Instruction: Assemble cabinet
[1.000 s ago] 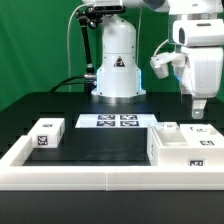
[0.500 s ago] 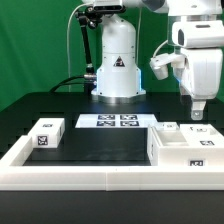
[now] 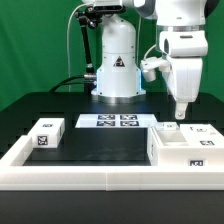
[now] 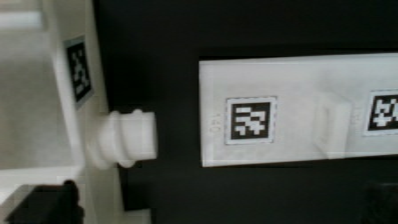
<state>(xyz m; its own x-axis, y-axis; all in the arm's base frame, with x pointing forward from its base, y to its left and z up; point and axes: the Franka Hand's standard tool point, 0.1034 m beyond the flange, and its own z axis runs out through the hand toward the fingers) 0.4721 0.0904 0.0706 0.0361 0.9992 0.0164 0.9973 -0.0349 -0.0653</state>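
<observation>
Pincer [image 3: 180, 114] first, from the exterior view: it hangs on its arm close above the back corner of the cabinet body [image 3: 186, 150], the big white tagged box on that view's right, and it is not touching it. You see it edge-on here, so the gap between the fingers doesn't read from this side. The box sits on the black counter [image 3: 100, 150], tucked against the low white border rail [image 3: 100, 180] that runs along the front. Well apart, on the exterior view's left, a small block [image 3: 44, 135] of the cabinet stands alone with a tag facing you. Between the two and further back, the marker board [image 3: 120, 121] lies flat, one end just beside the box and near the pincer. Behind it all stands the white robot base [image 3: 117, 60] against the green backdrop [image 3: 30, 50].

Now the wrist view, looking down past the pincer. Two dark fingertips show at the picture's edges, far out from the middle: the pincer stands spread wide, gripping nothing. Beneath lies a white cabinet door with two tags in sight, one of them cut by the frame. Just beside it is the cabinet body's white wall, carrying one tag, with a round white knob [image 4: 125, 140] poking out toward the door. You've got a narrow strip of black counter between knob and door.
</observation>
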